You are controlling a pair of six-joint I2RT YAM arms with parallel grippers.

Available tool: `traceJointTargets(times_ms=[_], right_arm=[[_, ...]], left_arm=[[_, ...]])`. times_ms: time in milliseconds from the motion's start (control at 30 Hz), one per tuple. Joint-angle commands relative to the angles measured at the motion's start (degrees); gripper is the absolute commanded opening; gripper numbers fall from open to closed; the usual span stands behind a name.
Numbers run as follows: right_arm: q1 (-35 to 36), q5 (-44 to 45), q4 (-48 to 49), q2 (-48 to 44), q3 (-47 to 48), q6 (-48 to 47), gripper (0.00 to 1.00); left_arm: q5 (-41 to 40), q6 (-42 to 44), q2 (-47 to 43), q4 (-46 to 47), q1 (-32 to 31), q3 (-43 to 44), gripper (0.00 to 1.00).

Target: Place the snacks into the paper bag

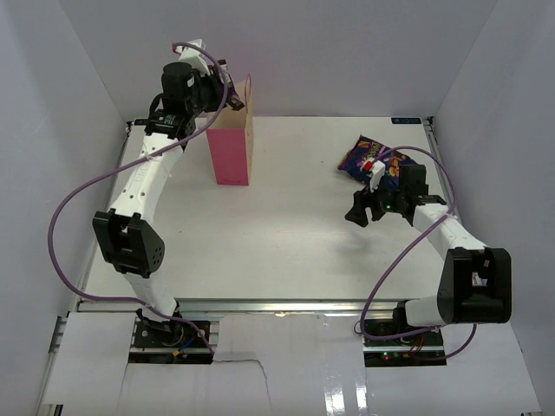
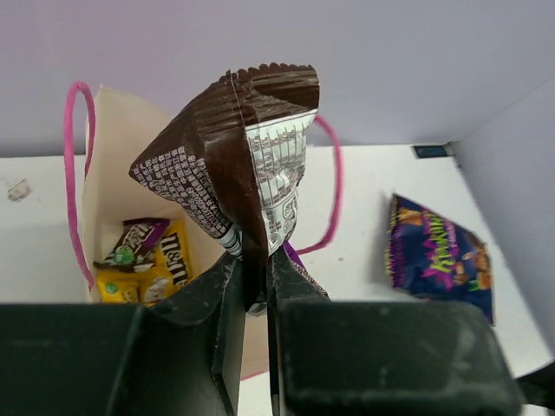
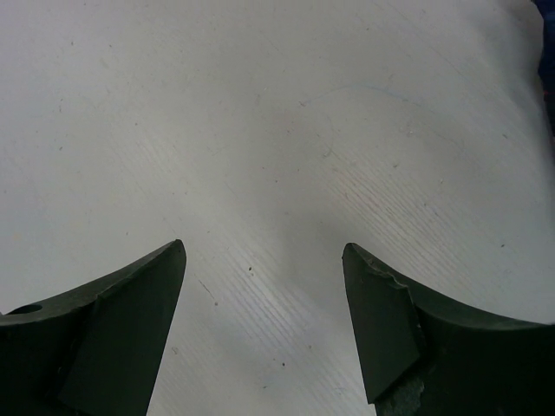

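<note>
The pink paper bag (image 1: 231, 153) stands upright at the back left of the table. My left gripper (image 2: 256, 269) is shut on a dark brown candy packet (image 2: 234, 165) and holds it above the bag's open mouth (image 2: 113, 173). Inside the bag lie yellow packets (image 2: 165, 264) and a purple-brown packet (image 2: 130, 243). The larger dark blue-purple snack bag (image 1: 368, 159) lies on the table at the back right and also shows in the left wrist view (image 2: 438, 256). My right gripper (image 1: 360, 210) is open and empty over bare table, just in front of that snack bag.
White walls close in the table on the left, back and right. The bag's pink loop handles (image 2: 74, 173) stand up around its mouth. The right wrist view shows only white tabletop (image 3: 260, 130) between my fingers.
</note>
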Motion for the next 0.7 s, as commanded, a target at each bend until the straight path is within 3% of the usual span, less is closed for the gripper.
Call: traceJointTargets(times_ms=[0,67,167,300,433,533,667], right_arm=[[-0.8,-0.9,-0.4,-2.2,-0.2,-0.7,0.79],[-1.1,-0.9,-0.5,-2.2,-0.2,-0.8,0.79],[-1.4,-0.8,-0.6,-2.0,0.4,-0.8,0.79],[-1.5,1.9,-0.9,-0.6,3.6,1.1,0.79],[-1.7,9.1,-4.0,4.3,11.5,0.6,0.84],[-1.8,16.7,-8.6,10.5,20.4,-6.2,0.93],[-2.0,22.7,-16.1,20.1,33.9,-18.4,0.96]], left_arm=[[-6.0,6.2,0.5,-3.8,-1.4,3.8,0.15],[-7.0,6.9,1.4,-4.0,-2.0,3.9,0.19],[-8.6,7.3,2.0,-4.5,-2.8,3.9,0.36],[-9.1,8.1,1.6,-5.1,-3.6,4.3,0.66],[-9.3,8.2,0.3,-5.5,-3.7,5.3,0.75],[-11.6,8.9,-2.1,-6.1,-3.7,4.8,0.84],[-10.3,9.8,-10.0,-6.4,-3.7,0.3,0.9]])
